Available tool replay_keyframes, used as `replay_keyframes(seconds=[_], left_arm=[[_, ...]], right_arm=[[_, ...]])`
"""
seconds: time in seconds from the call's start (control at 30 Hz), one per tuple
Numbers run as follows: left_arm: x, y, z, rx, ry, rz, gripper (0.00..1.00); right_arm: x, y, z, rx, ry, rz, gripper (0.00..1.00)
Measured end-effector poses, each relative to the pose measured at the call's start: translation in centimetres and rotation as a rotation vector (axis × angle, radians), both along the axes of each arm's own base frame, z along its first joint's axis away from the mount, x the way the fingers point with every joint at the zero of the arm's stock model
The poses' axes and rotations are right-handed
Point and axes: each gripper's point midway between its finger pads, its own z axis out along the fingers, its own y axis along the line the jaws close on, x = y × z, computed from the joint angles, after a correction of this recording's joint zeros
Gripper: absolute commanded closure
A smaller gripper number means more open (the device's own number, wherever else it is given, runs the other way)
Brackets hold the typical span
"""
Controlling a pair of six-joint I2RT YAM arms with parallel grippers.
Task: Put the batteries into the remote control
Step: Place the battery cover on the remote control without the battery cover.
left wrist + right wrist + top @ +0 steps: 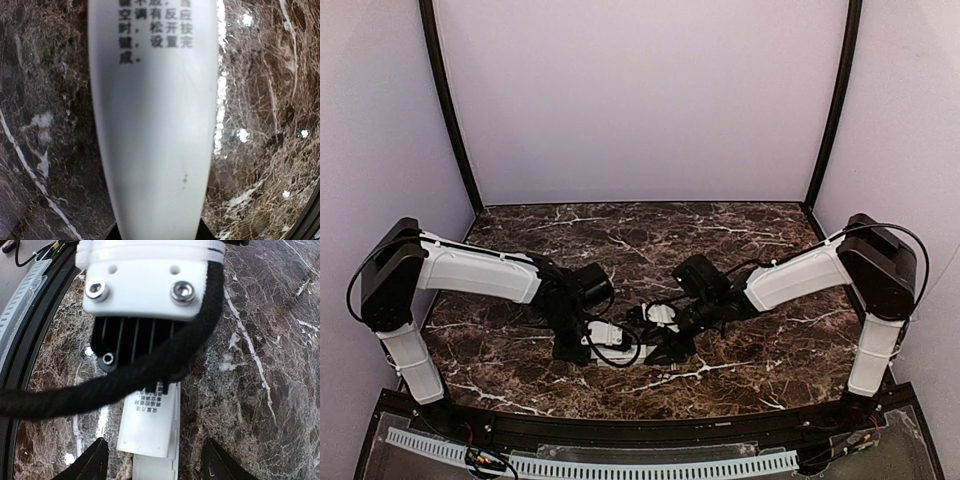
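The white remote control (620,352) lies on the marble between both grippers. In the left wrist view its back (155,125) fills the frame, with printed text at the far end. My left gripper (159,232) (578,345) is shut on its near end, one dark finger (112,234) on each side. The right wrist view shows a labelled white panel (150,425) lying on the remote's back. The remote's body (157,469) runs on under the panel's square edge. My right gripper (155,465) (670,345) is open, its fingertips wide either side and clear of the remote. The batteries are out of view.
The left wrist's white mount (145,285) and a thick black cable (125,380) hang just ahead of my right gripper. A black rail and a white ribbed strip (590,465) run along the near table edge. Pale walls enclose the brown marble top (650,235).
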Motion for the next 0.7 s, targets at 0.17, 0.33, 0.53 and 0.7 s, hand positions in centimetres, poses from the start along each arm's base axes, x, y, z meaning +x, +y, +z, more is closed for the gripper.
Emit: replay_keyframes(seconds=[0.17, 0.33, 0.53, 0.7], left_arm=[[0.1, -0.3, 0.0, 0.006, -0.003, -0.007, 0.69], [0.2, -0.7, 0.0, 0.011, -0.005, -0.007, 0.69], [0.2, -0.7, 0.0, 0.014, -0.001, -0.001, 0.71], [0.3, -0.8, 0.0, 0.012, -0.002, 0.004, 0.74]], right_arm=[[0.2, 0.4, -0.2, -0.009, -0.012, -0.004, 0.41], [0.2, 0.3, -0.6, -0.018, -0.011, -0.007, 0.42], [0.3, 0.2, -0.9, -0.029, -0.011, -0.012, 0.45], [0.2, 0.0, -1.6, -0.051, -0.003, -0.015, 0.45]])
